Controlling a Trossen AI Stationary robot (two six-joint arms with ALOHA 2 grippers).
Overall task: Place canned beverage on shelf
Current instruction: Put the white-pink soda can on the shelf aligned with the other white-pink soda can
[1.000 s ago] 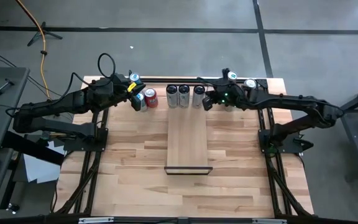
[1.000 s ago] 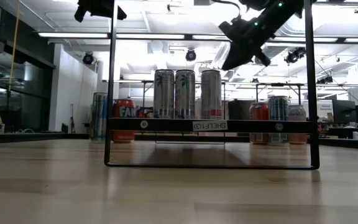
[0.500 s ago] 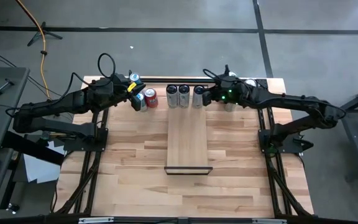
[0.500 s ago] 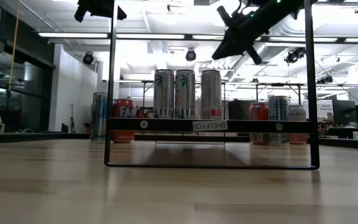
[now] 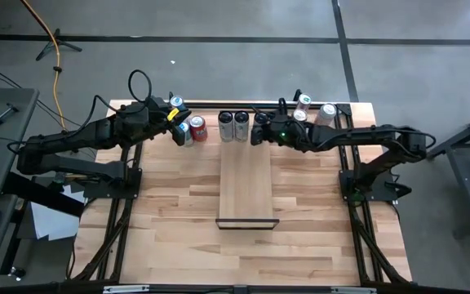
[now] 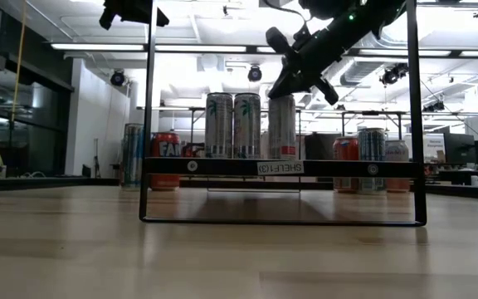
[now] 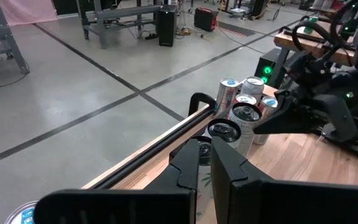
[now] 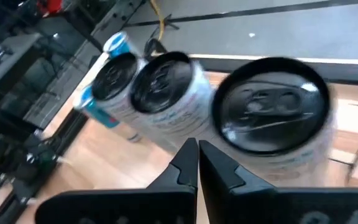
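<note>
The shelf [image 5: 247, 184], a pale plank with a dark frame [image 6: 149, 124], lies mid-table. Three silver cans stand upright in a row on its far end [image 5: 225, 126] [image 5: 241, 126] [image 5: 261, 121], seen again in the low view [image 6: 219, 124] [image 6: 247, 124] [image 6: 282, 129]. My right gripper [image 5: 256, 135] [image 8: 197, 155] is shut and slants down over the right-hand can's top [image 8: 272, 118], its tips [image 6: 274, 91] level with that can's rim. My left gripper [image 5: 178, 122] [image 7: 207, 158] is shut and hovers over a silver can [image 5: 184, 133] and a red can [image 5: 198, 128] at the far left. My right gripper's shut fingertips [image 6: 277, 86] stand at the top rim of the right-hand can on the shelf [image 6: 282, 100], coming slanting down from the table's right. I cannot tell whether they touch it. The can stands upright on the plank.
More cans stand at the table's far right [image 5: 302, 104] [image 5: 326, 113], seen beyond the shelf in the low view [image 6: 372, 154]. A dark rail [image 5: 219, 103] runs along the far edge. The near half of the tabletop [image 5: 243, 253] is bare wood.
My right gripper has moved toward the table's left and down, from beside the shelf's far right corner to over the right-hand can on the shelf, rolling as it went. It has stayed shut. The cans have not moved.
</note>
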